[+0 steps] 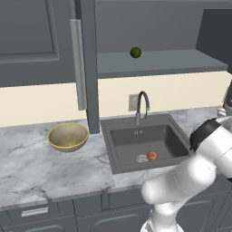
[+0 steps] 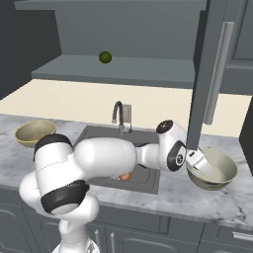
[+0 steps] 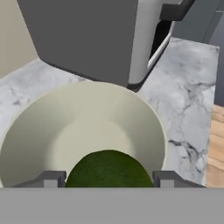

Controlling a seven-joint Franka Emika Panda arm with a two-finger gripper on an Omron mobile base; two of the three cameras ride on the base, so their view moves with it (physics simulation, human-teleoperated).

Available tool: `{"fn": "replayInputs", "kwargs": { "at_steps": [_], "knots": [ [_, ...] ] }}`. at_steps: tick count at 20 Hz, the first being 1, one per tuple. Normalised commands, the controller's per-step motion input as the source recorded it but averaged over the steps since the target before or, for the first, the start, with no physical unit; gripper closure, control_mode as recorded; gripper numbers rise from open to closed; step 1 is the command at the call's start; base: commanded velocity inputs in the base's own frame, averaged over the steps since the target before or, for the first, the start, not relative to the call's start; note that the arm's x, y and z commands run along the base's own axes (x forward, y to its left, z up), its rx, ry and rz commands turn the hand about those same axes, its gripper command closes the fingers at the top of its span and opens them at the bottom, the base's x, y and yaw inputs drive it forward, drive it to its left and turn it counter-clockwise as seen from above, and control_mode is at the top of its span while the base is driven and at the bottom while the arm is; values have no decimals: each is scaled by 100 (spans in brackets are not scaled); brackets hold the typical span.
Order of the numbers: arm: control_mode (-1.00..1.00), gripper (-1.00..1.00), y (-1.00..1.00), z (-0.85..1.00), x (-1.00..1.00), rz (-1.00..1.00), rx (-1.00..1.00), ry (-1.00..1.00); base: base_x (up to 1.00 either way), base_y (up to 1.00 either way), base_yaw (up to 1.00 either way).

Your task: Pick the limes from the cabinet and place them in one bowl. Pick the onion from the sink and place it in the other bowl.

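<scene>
Where the hand view looks down, small dark green round lime with bumpy skin (image 3: 108, 169) seen at bottom centre, held between the two dark fingertips (image 3: 51, 178), jaws clamped on it from either side. Directly beneath, round pale cream-grey bowl with pale cream inside (image 3: 83, 131) noted, spanning the lower left and centre of that frame. Same bowl (image 2: 217, 170) found at right of the right base view, standing on the grey-veined white marble surface (image 2: 173, 195), with the white arm's gripper (image 2: 197, 163) over its left rim. Open dark grey panelled cabinet door with long silver bar handle (image 2: 210, 74) hanging just behind and above the bowl.

Second dark green lime (image 1: 135, 52) resting on the grey cabinet shelf (image 1: 158, 63), upper centre of the left base view; likewise at upper left of centre in the right base view.

Small orange-red onion (image 1: 152, 156) lying in the dark grey rectangular sink (image 1: 145, 140), just beside the round silver drain (image 1: 142, 158), at centre of the left base view. Curved dark faucet (image 1: 141, 106) upright behind the basin.

Wide golden-tan bowl with olive-yellow inside (image 1: 68, 137) standing on the surface at left of the sink, holding nothing.
</scene>
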Motion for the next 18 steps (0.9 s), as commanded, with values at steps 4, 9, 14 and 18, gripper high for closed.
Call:
{"fn": "replayInputs", "kwargs": {
  "at_steps": [4,9,14,18],
  "knots": [
    [-100,100,-9,-11,6,7,1,0,0,0,0],
    [-100,100,-10,-13,7,6,2,0,0,0,0],
    [-100,100,-12,-8,10,6,3,3,0,0,0],
    [-100,100,-14,-6,12,5,4,6,0,0,0]
  ]
}}
